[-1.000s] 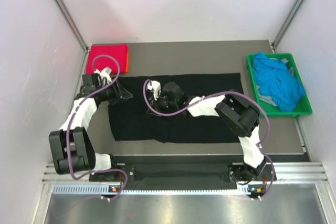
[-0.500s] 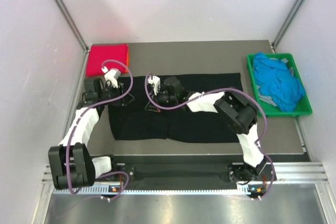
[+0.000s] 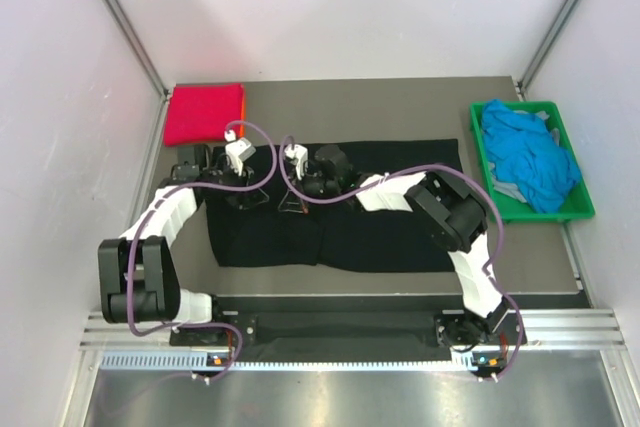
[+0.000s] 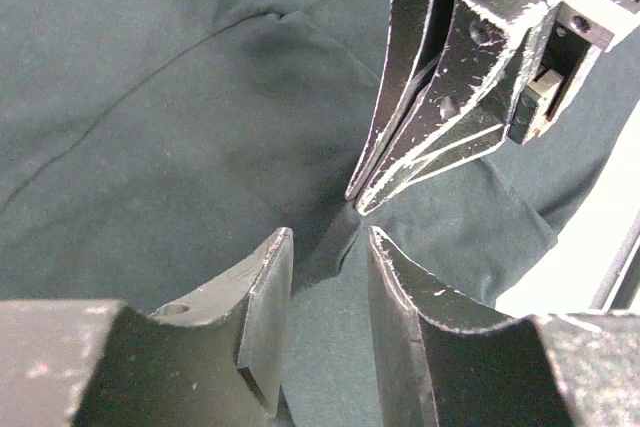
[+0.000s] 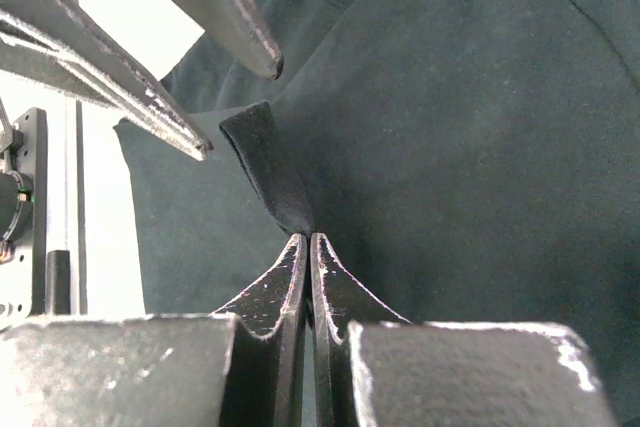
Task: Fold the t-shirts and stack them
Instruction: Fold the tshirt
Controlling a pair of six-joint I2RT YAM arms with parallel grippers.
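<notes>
A large black t-shirt lies spread flat across the middle of the grey table, its long side running from 9 to 3 o'clock. Toward its 10 o'clock corner, a small ridge of the cloth is drawn up into a peak. The right gripper is clamped on that ridge: the right wrist view shows its jaws pressed together on the black fabric, with the fold rising out of the tips. The left gripper faces it from 9 o'clock, almost tip to tip. Its jaws stand partly apart, and the pinched fold runs into the gap between them without being squeezed. Seen from the left wrist, the right gripper comes in from 1 o'clock over the dark cloth.

At 10 o'clock from the black shirt, a folded magenta-red t-shirt sits in the table's far corner. At 2 o'clock, crumpled bright blue t-shirts fill a green crate.
</notes>
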